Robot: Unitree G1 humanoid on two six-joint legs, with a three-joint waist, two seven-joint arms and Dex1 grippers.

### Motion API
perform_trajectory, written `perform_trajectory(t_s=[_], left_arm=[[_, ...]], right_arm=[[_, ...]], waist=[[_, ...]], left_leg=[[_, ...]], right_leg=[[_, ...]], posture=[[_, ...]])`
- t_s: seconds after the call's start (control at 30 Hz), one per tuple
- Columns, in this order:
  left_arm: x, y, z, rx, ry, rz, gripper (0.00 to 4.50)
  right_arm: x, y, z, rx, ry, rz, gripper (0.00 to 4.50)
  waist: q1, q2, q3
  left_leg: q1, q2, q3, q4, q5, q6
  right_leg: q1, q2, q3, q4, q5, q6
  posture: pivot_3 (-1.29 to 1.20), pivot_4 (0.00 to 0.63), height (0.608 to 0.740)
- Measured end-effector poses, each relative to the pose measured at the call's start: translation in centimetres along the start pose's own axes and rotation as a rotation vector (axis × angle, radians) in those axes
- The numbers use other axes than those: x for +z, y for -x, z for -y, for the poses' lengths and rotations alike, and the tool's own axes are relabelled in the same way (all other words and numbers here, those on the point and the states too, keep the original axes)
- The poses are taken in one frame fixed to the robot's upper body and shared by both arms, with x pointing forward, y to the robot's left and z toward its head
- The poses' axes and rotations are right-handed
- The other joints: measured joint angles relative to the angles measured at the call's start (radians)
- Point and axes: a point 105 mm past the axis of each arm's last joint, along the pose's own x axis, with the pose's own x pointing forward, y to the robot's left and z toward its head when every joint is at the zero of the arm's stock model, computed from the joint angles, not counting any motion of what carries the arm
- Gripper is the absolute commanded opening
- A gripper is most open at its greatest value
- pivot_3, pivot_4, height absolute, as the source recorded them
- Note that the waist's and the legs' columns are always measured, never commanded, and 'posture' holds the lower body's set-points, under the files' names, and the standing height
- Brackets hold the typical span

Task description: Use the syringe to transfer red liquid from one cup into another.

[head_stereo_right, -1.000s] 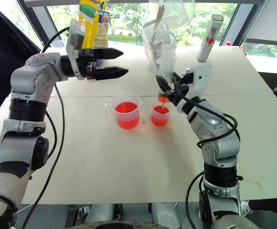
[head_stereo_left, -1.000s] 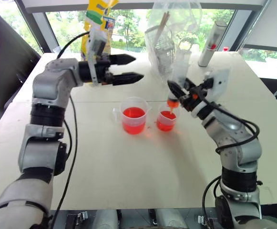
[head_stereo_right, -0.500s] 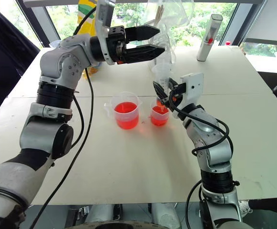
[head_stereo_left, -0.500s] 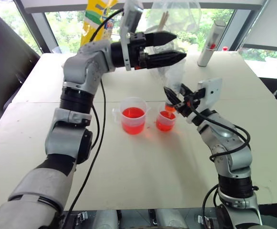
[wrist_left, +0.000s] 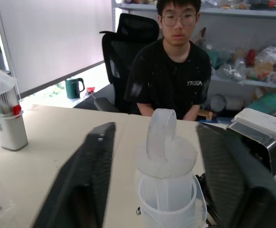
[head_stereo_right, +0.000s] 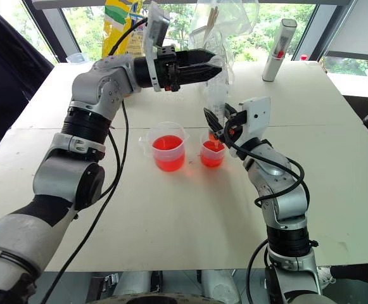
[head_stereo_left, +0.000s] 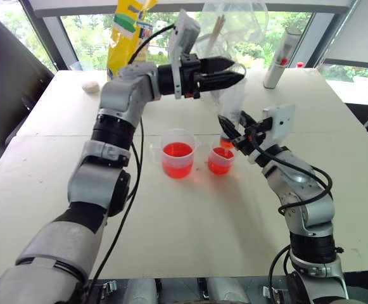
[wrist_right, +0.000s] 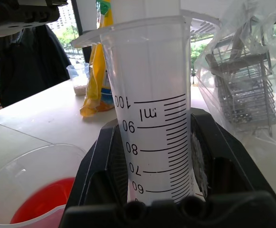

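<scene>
Syringe (wrist_right: 154, 109) standing upright, barrel pinched in the right tool (head_stereo_left: 233, 134), reddish-orange tip dipping into the smaller handleless cup (head_stereo_left: 220, 160). Graduation marks on the barrel reading clearly in the right wrist view, fingers (wrist_right: 104, 161) pressing against both sides of it.

Left tool (head_stereo_left: 229, 71) reaching across level, above the right one, at the plunger end of the syringe. Ring-topped plunger (wrist_left: 161, 134) sitting between its two black fingers (wrist_left: 88, 171), with a visible gap on each side; fingers partly spread, not touching the ring.

Red liquid (head_stereo_left: 177, 151) sitting in the larger handled beaker (head_stereo_left: 177, 152), just beside the smaller cup toward the robot's left; both cups resting on the white surface (head_stereo_left: 190, 228), close together but apart. Smaller cup also holding red liquid.

Toward the far edge of the surface: yellow pouch (head_stereo_left: 128, 28), clear plastic bag (head_stereo_left: 231, 25) with a wire rack inside, white-grey tube with red mark (head_stereo_left: 281, 57) standing upright. Small pale lump (head_stereo_left: 91, 86) lying near the far left corner.

Person in a black shirt (wrist_left: 173, 76) sitting beyond the surface in the left wrist view, with a black office chair (wrist_left: 128, 52) behind.
</scene>
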Motion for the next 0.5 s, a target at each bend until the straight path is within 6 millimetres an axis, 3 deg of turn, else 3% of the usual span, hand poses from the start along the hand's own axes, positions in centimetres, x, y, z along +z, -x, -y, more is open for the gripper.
perform_trajectory(t_s=[0.07,0.5], left_arm=[[-0.08,0.04,-0.03,-0.002,0.004,0.001,0.04],[-0.34,-0.35,0.31,-0.024,-0.046,-0.019,0.04]], right_arm=[[-0.06,0.00,0.04,-0.001,0.001,-0.003,1.39],[-0.20,0.02,0.29,-0.003,0.011,-0.029,1.39]], waist=[[0.000,0.000,0.000],[0.000,0.000,0.000]], left_leg=[[0.000,0.000,0.000,0.000,0.000,0.000],[0.000,0.000,0.000,0.000,0.000,0.000]], right_leg=[[0.000,0.000,0.000,0.000,0.000,0.000],[0.000,0.000,0.000,0.000,0.000,0.000]], posture=[[0.00,0.150,0.739],[0.00,0.150,0.739]])
